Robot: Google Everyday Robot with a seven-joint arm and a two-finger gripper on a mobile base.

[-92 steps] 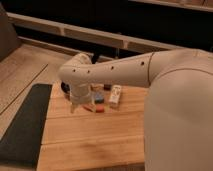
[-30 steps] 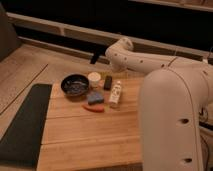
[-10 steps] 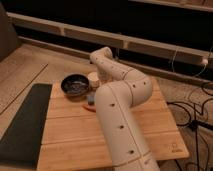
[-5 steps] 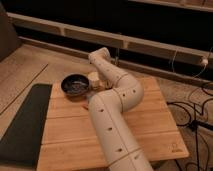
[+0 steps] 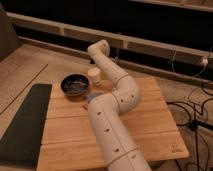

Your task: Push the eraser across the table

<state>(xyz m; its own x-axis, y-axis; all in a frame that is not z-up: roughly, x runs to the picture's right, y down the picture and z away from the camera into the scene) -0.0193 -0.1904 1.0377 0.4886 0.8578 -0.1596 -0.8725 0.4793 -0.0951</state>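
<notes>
Bamboo worktop (image 5: 150,122) carried bluish eraser (image 5: 90,98) near centre, half hidden by white arm (image 5: 116,82); black bowl (image 5: 75,85) at its 10 o'clock. Tool (image 5: 98,49) sat at 12 o'clock, near far edge; its opening could not be told. Best approach: drop tool low behind eraser, push flat and slow, avoid bowl.

No text, label, brand or number can be read anywhere in the camera view. A small dark mark sits near the lower right corner of the table (image 5: 150,120), too blurred to make out. The cup (image 5: 94,76) by the dark bowl (image 5: 75,84) shows no legible print. The gripper (image 5: 93,49) lies at the far end of the white arm (image 5: 112,115), upper middle of the frame, and bears no readable marking
</notes>
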